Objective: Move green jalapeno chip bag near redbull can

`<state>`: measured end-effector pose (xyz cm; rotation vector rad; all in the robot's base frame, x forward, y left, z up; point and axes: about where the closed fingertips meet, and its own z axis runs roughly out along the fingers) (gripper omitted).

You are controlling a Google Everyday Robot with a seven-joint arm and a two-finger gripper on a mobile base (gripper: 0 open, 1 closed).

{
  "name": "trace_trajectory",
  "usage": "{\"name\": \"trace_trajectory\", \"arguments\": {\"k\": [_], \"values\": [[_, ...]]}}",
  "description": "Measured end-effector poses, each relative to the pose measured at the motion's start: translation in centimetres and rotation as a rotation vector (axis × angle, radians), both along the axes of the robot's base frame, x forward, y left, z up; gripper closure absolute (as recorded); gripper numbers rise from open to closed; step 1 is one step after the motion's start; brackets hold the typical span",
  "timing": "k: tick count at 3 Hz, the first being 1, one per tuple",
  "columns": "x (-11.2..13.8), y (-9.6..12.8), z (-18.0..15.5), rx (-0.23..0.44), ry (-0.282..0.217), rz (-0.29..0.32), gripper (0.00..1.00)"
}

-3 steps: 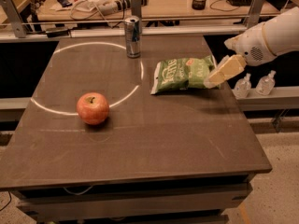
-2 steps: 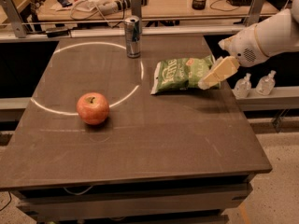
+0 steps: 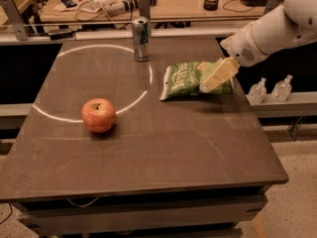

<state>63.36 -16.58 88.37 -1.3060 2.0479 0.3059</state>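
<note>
The green jalapeno chip bag (image 3: pixel 185 79) lies flat on the dark table, right of centre. The redbull can (image 3: pixel 141 38) stands upright near the table's far edge, up and to the left of the bag, with a gap between them. My gripper (image 3: pixel 214 77), cream-coloured on a white arm coming in from the upper right, sits over the right end of the bag and hides part of it. It does not hold the bag.
A red apple (image 3: pixel 98 115) sits at the left of the dark table (image 3: pixel 163 157), on a white circle line. Two small clear bottles (image 3: pixel 270 89) stand on a ledge right of the table. A cluttered desk lies behind.
My gripper has moved a little left, further over the right end of the chip bag. The bag, can and apple have not moved.
</note>
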Motion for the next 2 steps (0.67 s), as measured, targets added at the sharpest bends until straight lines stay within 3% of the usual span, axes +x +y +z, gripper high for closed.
{"name": "trace_trajectory", "arguments": {"k": [1,2], "values": [[0.78,-0.01,-1.01,-0.009,0.05,-0.01,0.0],[0.78,0.0,-1.02,-0.009,0.05,-0.01,0.0]]}}
